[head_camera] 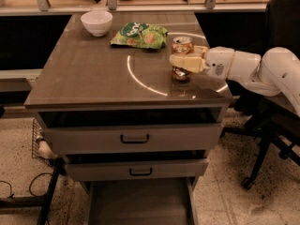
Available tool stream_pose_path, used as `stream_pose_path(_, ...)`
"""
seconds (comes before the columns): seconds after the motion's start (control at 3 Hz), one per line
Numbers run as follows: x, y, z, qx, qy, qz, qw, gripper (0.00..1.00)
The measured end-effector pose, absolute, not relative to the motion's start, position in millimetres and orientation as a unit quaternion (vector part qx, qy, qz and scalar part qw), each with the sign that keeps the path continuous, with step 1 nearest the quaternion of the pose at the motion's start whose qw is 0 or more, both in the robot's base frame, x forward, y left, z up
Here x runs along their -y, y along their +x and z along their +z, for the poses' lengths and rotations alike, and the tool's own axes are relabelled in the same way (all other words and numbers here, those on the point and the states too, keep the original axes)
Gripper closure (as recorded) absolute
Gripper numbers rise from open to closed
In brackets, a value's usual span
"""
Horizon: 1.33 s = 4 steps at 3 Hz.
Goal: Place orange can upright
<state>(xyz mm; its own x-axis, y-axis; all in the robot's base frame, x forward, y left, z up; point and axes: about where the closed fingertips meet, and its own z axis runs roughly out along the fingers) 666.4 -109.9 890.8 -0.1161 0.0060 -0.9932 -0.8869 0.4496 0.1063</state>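
Observation:
The orange can [181, 72] stands upright on the right side of the brown table [93, 74], its silver top rim facing up. My gripper [186, 59] reaches in from the right on a white arm [243, 69]. It is opening around the can's middle, with one pale finger [183, 63] across the front and the other behind. The can's base looks to be touching the table top.
A flat green snack bag [139, 35] lies just behind and to the left of the can. A white bowl [96, 22] stands at the table's back left. The table has three drawers [134, 138] below. A dark office chair [276, 121] stands to the right.

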Motion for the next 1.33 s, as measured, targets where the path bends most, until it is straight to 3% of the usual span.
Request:
stream_pose_path(0.33, 107.0, 666.3, 891.0, -0.634, -0.348, 0.395, 0.566, 0.39)
stream_pose_path(0.67, 102.7, 666.2, 891.3, -0.633, -0.35, 0.397, 0.565, 0.08)
stream_pose_path(1.0, 100.6, 666.1, 891.4, -0.632, -0.351, 0.398, 0.564, 0.0)
stream_pose_path(1.33, 100.4, 666.1, 891.5, -0.632, -0.351, 0.398, 0.564, 0.0)
